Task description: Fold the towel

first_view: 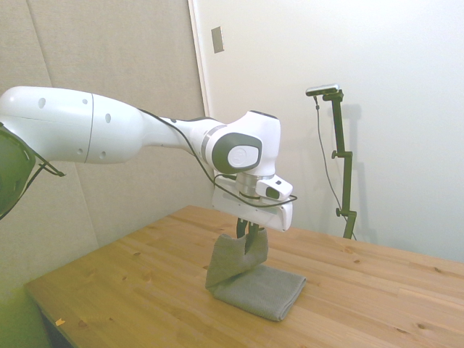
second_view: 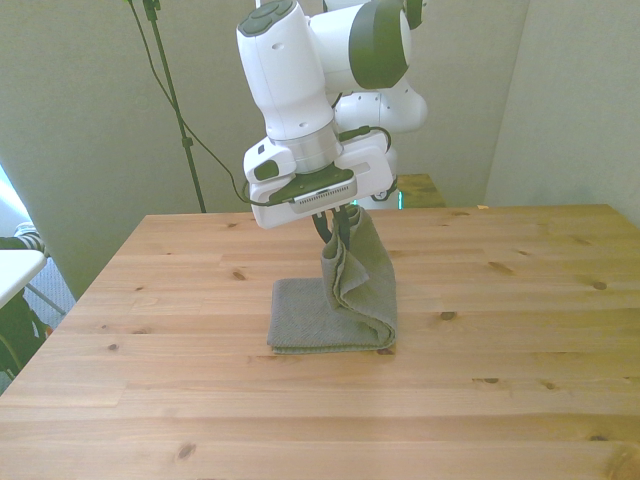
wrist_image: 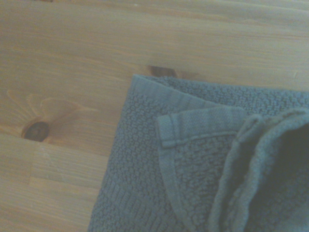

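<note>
Front view, gripper [second_view: 337,226]: pinched on a raised flap of the towel [second_view: 335,310], above its middle.
Towel: grey, lower layers flat on the table [second_view: 500,400]; lifted part hangs from the fingers, bending down into the fold at the front view's right.
Done: flap raised.
Left: probably carrying it across and laying it flat.
Wrist view: hemmed corner [wrist_image: 166,130] curled over; layer count unclear.

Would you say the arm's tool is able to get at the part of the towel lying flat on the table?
Probably yes: the tool holds the towel by its lifted edge, nothing else crowding the table.
</note>
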### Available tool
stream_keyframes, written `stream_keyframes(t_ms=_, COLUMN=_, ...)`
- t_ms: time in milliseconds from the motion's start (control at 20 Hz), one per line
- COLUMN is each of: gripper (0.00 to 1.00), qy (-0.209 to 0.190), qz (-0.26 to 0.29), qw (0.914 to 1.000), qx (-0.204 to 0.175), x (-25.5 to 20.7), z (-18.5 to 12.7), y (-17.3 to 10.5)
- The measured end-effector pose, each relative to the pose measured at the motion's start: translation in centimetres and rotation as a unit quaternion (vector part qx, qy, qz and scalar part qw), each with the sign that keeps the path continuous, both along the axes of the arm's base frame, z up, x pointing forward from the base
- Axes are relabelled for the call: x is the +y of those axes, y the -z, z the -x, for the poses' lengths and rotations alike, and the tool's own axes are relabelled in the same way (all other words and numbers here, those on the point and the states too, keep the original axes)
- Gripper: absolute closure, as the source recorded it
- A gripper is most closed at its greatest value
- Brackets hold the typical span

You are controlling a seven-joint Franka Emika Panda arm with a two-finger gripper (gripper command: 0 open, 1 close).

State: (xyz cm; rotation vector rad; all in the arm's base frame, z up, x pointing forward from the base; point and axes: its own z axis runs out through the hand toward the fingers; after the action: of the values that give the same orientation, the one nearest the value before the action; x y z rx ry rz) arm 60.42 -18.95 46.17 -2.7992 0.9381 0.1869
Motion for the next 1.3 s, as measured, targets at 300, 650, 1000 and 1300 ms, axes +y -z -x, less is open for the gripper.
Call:
stream_keyframes(t_ms=300, gripper=0.0, qy=0.021, qz=0.008, qw=0.9997, qx=-0.003, x=-3.0, z=-0.8, y=0.8)
stream_keyframes(t_ms=650, gripper=0.0, qy=0.025, qz=0.013, qw=0.9995, qx=-0.013, x=-3.8, z=-1.4, y=-0.1)
stream_keyframes(t_ms=1000, gripper=0.0, qy=0.032, qz=0.008, qw=0.9991, qx=-0.027, x=-4.4, z=-1.5, y=-1.3)
stream_keyframes(t_ms=1300, gripper=0.0, qy=0.056, qz=0.013, qw=0.9983, qx=-0.011, x=-2.5, z=-0.5, y=-3.9)
